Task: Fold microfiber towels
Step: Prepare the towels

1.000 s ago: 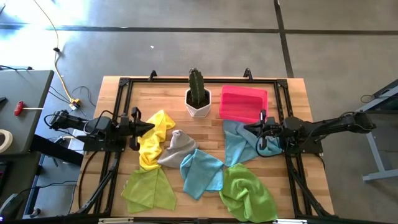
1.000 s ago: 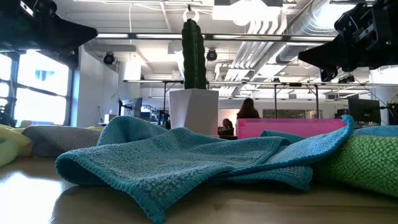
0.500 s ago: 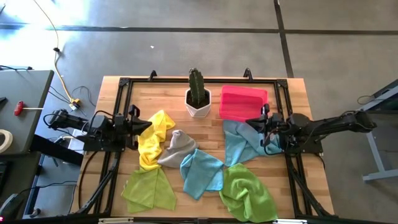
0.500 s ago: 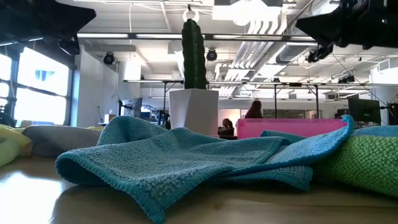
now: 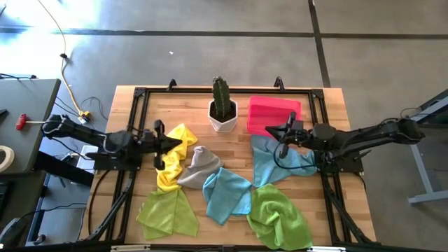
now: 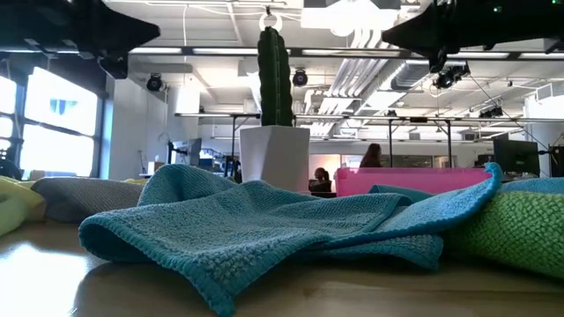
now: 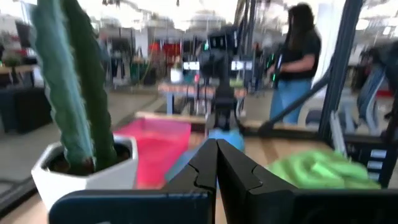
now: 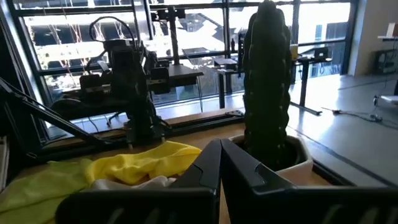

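Left gripper point(image 5: 180, 143): mine on the left, fingers pressed together with nothing between them, over the yellow towel point(image 5: 175, 155). That cloth lies right beneath the tips and runs on behind them and towards the front edge.
Right gripper point(image 5: 269, 131): fingers pinched tight too, nothing held. I have it at the corner of the pink tray point(image 5: 273, 115), with the far blue towel point(image 5: 278, 162) below and trailing back under the arm.
Nearest cloth, left side: I judge yellow is my easiest first pick, since the left tips sit over it. Its long axis runs from the cactus point(image 5: 222, 99) side down to the front, roughly across the line the left arm points.
Grey towel point(image 5: 199, 166): just past the left tips towards the table's middle, bunched, touching yellow.
Middle blue towel point(image 5: 227, 194): further out, between both grippers but nearer the front edge; it overlaps grey and fills the low view as a rumpled sheet.
Green towels: one lime cloth point(image 5: 168, 213) at the front left, well behind and to the side of the left tips; a bigger one point(image 5: 278, 217) at the front right, well short of the right tips.
Which arm: left for yellow and grey, right for the far blue, as I read it.
Next move needs: I must open the fingers before I drop to any corner.
Progress: no towel is folded; all lie crumpled.
Beyond the table: a person stands in the room behind.
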